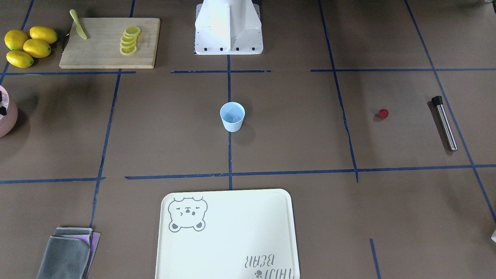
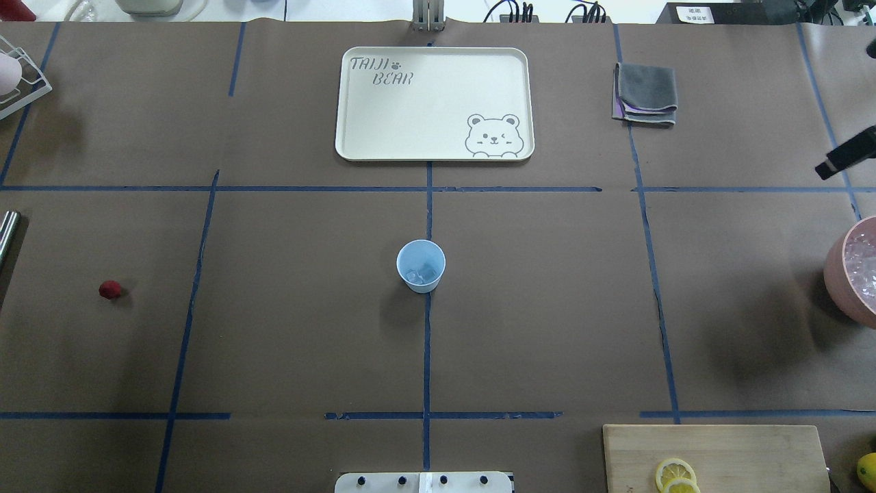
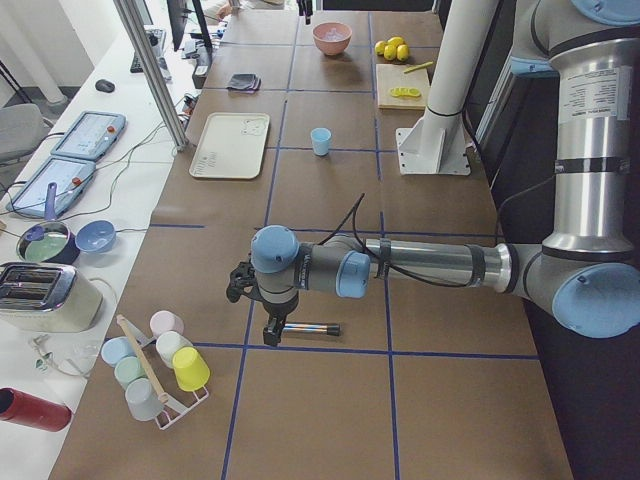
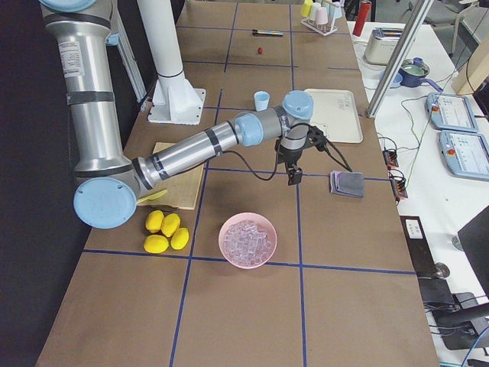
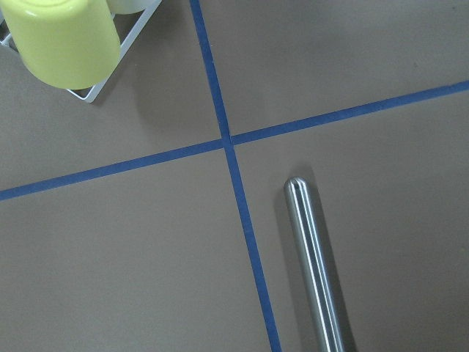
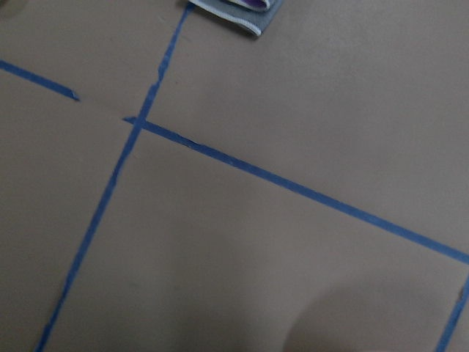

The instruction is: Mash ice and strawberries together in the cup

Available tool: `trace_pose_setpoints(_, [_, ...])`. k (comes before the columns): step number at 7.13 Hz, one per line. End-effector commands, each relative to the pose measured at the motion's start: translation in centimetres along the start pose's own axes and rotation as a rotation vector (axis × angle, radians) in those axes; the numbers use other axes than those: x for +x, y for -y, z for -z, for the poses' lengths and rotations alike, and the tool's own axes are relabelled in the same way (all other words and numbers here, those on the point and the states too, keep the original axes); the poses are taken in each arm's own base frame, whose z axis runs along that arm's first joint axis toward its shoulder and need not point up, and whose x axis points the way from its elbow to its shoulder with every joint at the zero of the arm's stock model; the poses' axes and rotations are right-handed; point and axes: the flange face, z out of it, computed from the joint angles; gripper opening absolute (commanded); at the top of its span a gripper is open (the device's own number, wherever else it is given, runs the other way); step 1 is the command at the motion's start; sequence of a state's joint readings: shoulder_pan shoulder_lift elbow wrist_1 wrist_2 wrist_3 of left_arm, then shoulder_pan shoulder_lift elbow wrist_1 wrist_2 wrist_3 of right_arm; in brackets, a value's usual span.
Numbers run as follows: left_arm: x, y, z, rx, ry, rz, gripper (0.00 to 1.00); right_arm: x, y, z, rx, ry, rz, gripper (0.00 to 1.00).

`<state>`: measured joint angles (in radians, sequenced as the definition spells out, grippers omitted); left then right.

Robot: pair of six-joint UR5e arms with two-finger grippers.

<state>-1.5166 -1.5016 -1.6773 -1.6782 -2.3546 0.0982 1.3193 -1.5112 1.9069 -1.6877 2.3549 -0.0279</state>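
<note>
One small pale blue plastic tumbler [image 1: 232, 126] stands upright at the table centre on a blue tape line, with clear ice cubes [image 1: 232, 116] at its bottom. One small red strawberry [image 1: 383, 113] lies on the brown paper on the robot's left side, well apart from the tumbler and near a steel rod with a black end cap [image 1: 445, 123]. A pale rectangular tray with a bear print [image 1: 228, 240] lies at the operators' edge.

Overhead view: the cubes sit low inside the tumbler. A pink round bowl [image 2: 838, 274] holding more ice is at the right edge.

Exterior left view: the left gripper [image 3: 270, 332] points down, well above the table beside the rod. Finger state: open.

Exterior right view: the right gripper [image 4: 293, 176] hangs above the table between the bowl and a folded grey cloth [image 4: 348, 183]. Finger state: open.

Left wrist view: the rod's rounded end lies beside a tape crossing. No fingers show.

Right wrist view: brown paper, tape lines and a cloth corner. No fingers show.
</note>
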Motion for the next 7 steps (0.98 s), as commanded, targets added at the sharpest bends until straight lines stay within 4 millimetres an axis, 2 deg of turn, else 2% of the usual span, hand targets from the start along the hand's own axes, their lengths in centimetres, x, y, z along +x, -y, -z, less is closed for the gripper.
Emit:
trace_pose_setpoints(1, [0.1, 0.0, 0.0, 0.0, 0.0, -0.001, 1.0, 6.4, -8.2, -3.5, 0.027, 0.011, 0.031, 0.99])
trace_pose_setpoints(2, [0.1, 0.0, 0.0, 0.0, 0.0, -0.001, 1.0, 8.8, -10.4, -6.0, 0.043, 0.008, 0.044, 0.99])
trace_pose_setpoints(4, [0.2, 0.1, 0.2, 0.004, 0.0, -0.004, 1.0, 10.7, -13.5, -7.7, 0.033, -0.045, 0.046, 0.94])
trace_pose_setpoints(6, [0.1, 0.1, 0.2, 0.003, 0.0, -0.003, 1.0, 11.3, -14.7, -8.2, 0.012, -0.076, 0.036, 0.85])
trace_pose_setpoints(7, [0.1, 0.1, 0.1, 0.001, 0.0, -0.003, 1.0, 11.1, -14.7, -8.9, -0.006, -0.079, 0.044, 0.83])
